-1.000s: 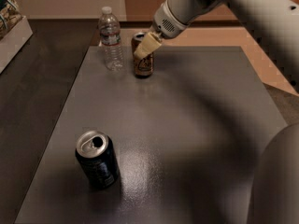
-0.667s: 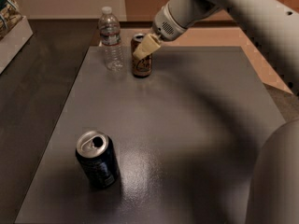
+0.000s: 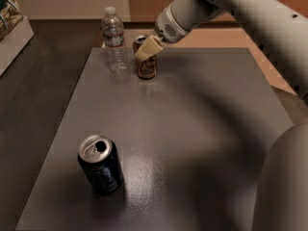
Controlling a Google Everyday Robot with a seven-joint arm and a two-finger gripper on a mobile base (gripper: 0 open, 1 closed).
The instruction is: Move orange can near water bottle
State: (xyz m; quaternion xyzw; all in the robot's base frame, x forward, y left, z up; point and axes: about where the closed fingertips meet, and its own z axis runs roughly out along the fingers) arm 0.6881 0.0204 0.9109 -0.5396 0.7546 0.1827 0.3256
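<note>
The orange can (image 3: 146, 67) stands upright on the grey table (image 3: 202, 129) at its far edge, just right of the water bottle (image 3: 114, 40) and about a can's width from it. The bottle is clear, with a white cap and a label band. My gripper (image 3: 147, 49) reaches in from the upper right on the pale arm (image 3: 231, 4). It is at the can's upper part and covers part of the can's top. The can's base rests on the table.
A dark blue-black can (image 3: 100, 165) with an open silver top stands at the front left of the table. A white box (image 3: 12, 35) sits at the far left, off the table. My pale base (image 3: 284, 182) fills the lower right corner.
The arm's upper part has shifted slightly. The gripper and the orange can have shifted slightly left, towards the water bottle, which has stayed in place.
</note>
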